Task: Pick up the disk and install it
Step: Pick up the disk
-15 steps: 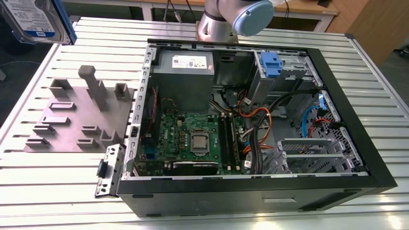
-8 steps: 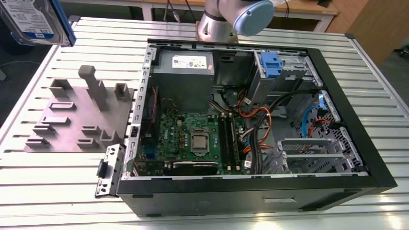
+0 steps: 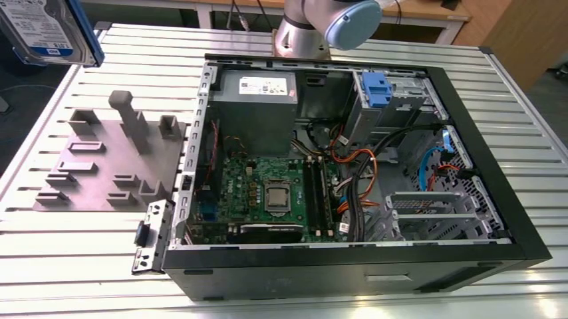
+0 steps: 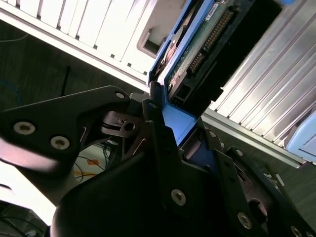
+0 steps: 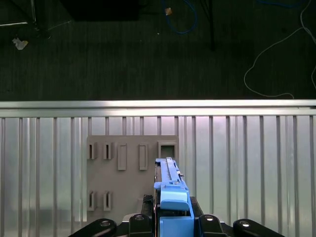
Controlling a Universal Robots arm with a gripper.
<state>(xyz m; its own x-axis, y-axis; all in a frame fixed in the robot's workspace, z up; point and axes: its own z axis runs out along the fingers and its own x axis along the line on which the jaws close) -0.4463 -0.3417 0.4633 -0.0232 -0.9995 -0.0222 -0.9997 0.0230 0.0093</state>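
At the upper corner of the exterior view's left, we see the disk raised above the slatted surface, its white-and-blue label turned toward the camera and its blue frame running down one edge. It hangs well apart from the open case, which lies on its side with the board, cables and a blue latch exposed. Between the disk and the case, a grey block with slots and posts lies on the surface, just beside the case wall. The arm rises behind the case. In the second wrist view the claw is narrowed onto the disk, its dark fingers pressed against the blue frame on either side, with the disk's green underside and connector pointing away from the wrist. In the first wrist view we look along the disk edge-on: it sits over the grey block, clear of it, with the surface's edge and a dark floor beyond.
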